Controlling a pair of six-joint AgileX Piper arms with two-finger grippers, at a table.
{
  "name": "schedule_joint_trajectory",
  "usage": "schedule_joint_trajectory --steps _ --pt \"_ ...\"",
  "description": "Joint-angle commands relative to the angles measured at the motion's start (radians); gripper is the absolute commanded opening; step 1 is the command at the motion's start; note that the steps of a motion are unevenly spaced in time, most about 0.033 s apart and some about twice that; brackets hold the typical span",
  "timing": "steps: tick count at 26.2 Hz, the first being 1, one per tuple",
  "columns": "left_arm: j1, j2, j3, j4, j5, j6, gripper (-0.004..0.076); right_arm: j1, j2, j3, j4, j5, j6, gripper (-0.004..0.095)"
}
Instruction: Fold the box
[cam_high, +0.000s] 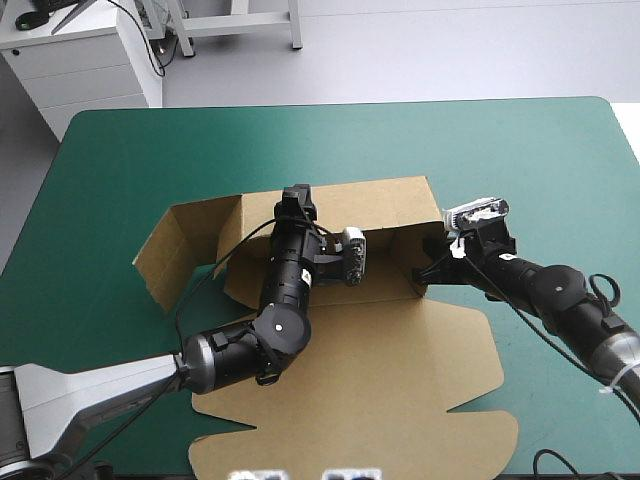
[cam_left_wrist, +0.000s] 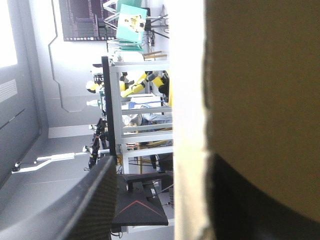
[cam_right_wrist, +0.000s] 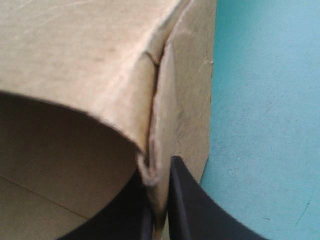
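Note:
The brown box (cam_high: 380, 370) lies mid-table with its wide lid panel flat toward the near edge. Its back wall (cam_high: 370, 205) stands raised, and a side flap (cam_high: 175, 245) is splayed out to the left. My left gripper (cam_high: 297, 203) is at the top of the back wall. In the left wrist view this gripper (cam_left_wrist: 167, 165) is open, one finger (cam_left_wrist: 90, 210) well clear of the board (cam_left_wrist: 260, 75) and the other dark against it. My right gripper (cam_high: 423, 272) is at the box's right corner. There the gripper (cam_right_wrist: 160, 202) is shut on the doubled side wall (cam_right_wrist: 75, 60).
Teal-green cover (cam_high: 500, 150) surrounds the box on the far and right sides and shows beside the right gripper as cover (cam_right_wrist: 265, 100). The lid's tabbed edge (cam_high: 480, 440) reaches close to the near edge. A white cabinet (cam_high: 85, 65) stands beyond the far left corner.

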Motion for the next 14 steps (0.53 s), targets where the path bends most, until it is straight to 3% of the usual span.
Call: schedule_joint_trajectory --steps 1,10,14 --pt "-0.056 -0.037 -0.093 0.138 0.101 -0.01 0.0384 0.0 -0.006 -0.032 0.039 -0.052 0.016 -0.001" --pt "-0.185 -0.037 -0.131 0.115 0.211 -0.012 0.0384 0.0 0.102 -0.129 0.008 -0.047 0.057 -0.001" --pt "-0.239 -0.037 -0.131 0.115 0.252 -0.006 0.0384 -0.002 0.143 -0.183 -0.095 -0.042 0.156 -0.001"
